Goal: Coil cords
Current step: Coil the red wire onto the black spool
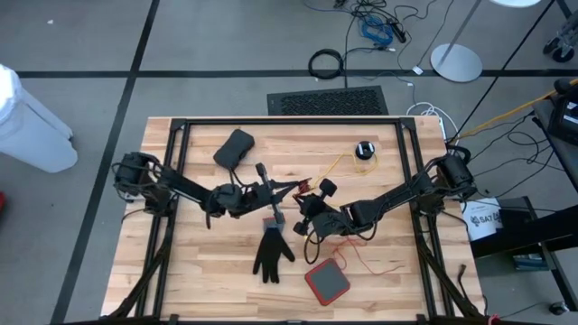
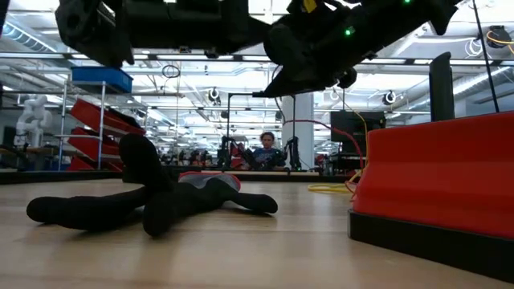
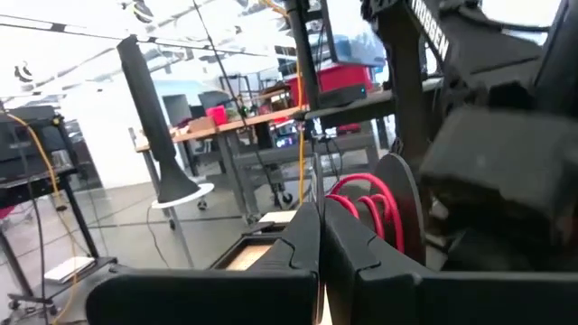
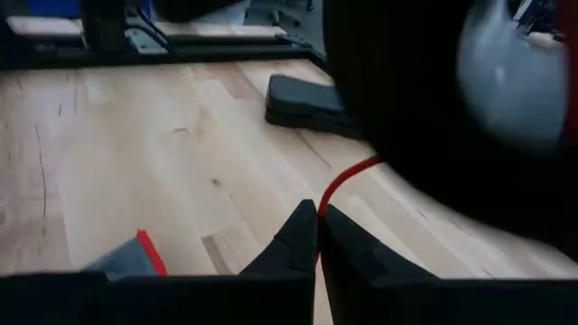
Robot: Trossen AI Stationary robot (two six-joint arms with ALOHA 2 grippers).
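Note:
A thin red cord [image 4: 348, 176] comes out of my right gripper [image 4: 318, 217], which is shut on it above the table's middle [image 1: 307, 209]. The cord's loose part [image 1: 366, 257] lies on the wood. Red turns of cord are wound on a black round puck [image 3: 384, 203], held up in the air [image 1: 327, 187] just past my left gripper [image 3: 320, 236]. That gripper is shut [image 1: 298, 188]. A second black puck [image 1: 364, 150] lies flat at the far right, and its yellow cord [image 1: 339, 167] runs toward the grippers. My left gripper is shut close beside the puck, but I cannot tell whether it touches the puck or a cord. My right gripper pinches the red cord [image 4: 321, 206] between its two fingertips. The cord runs on from the tips toward the dark puck above, clear of the table.
A black glove [image 1: 271, 253] lies on the wood near the front, below the grippers. A red-edged square pad [image 1: 327, 281] sits at the front right and a black pouch [image 1: 233, 147] at the far left. The black frame rails [image 1: 289, 122] run along the table's edges.

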